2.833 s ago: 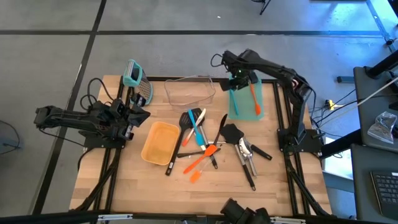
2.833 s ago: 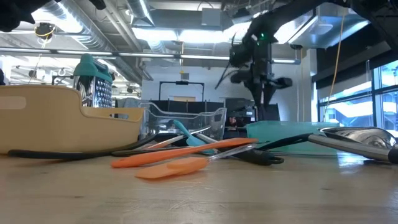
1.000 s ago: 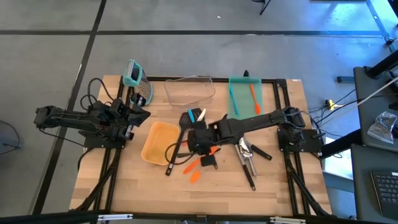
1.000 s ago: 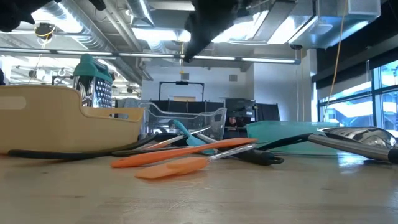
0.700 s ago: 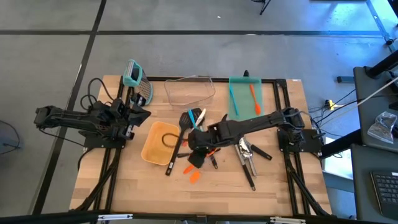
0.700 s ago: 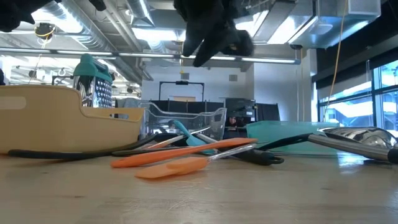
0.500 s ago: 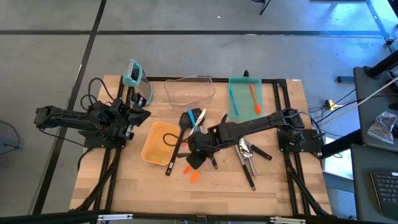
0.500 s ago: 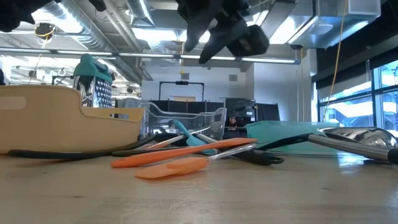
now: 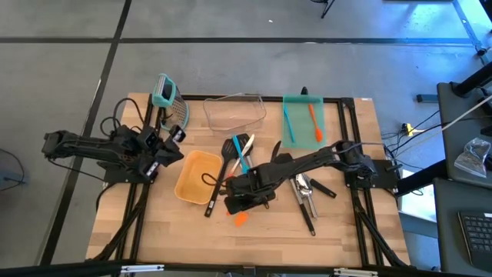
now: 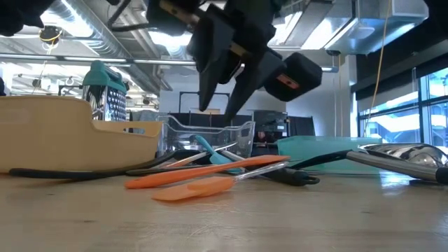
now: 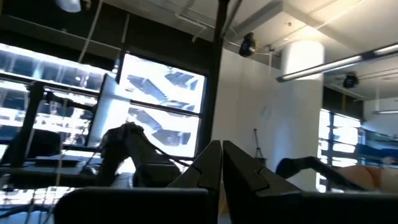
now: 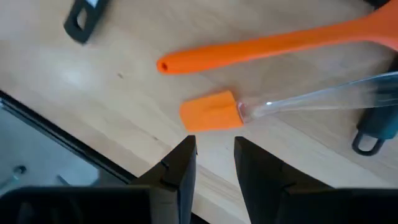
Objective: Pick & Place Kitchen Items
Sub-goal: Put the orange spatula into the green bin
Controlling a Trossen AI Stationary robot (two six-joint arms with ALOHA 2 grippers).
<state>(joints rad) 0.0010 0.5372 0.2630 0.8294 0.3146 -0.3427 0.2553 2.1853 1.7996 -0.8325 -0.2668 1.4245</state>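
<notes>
The kitchen items lie in a loose pile at mid-table: black turners (image 9: 229,148), a teal spatula (image 9: 243,156), a metal scoop (image 9: 304,189) and orange spatulas (image 10: 210,173). One orange spatula with a clear handle lies flat; its head (image 12: 209,112) is just beyond my right gripper's fingertips. My right gripper (image 12: 214,155) hangs open over the wood, pointing steeply down (image 9: 241,203), above the pile (image 10: 217,110), with nothing between its fingers. My left gripper (image 11: 221,167) is shut, raised at the table's left side (image 9: 174,138).
A teal tray (image 9: 296,132) at the far right holds a teal and an orange utensil. A clear container (image 9: 234,112) stands at the far middle and a tan bin (image 9: 197,177) left of the pile. A teal-topped grater (image 9: 166,95) stands at the far left.
My right gripper has sunk toward the table and gone a long way toward the near edge, over the orange spatula's head, while rolling about a quarter turn. Its fingers keep the same gap. My left gripper has turned at the wrist without leaving its place.
</notes>
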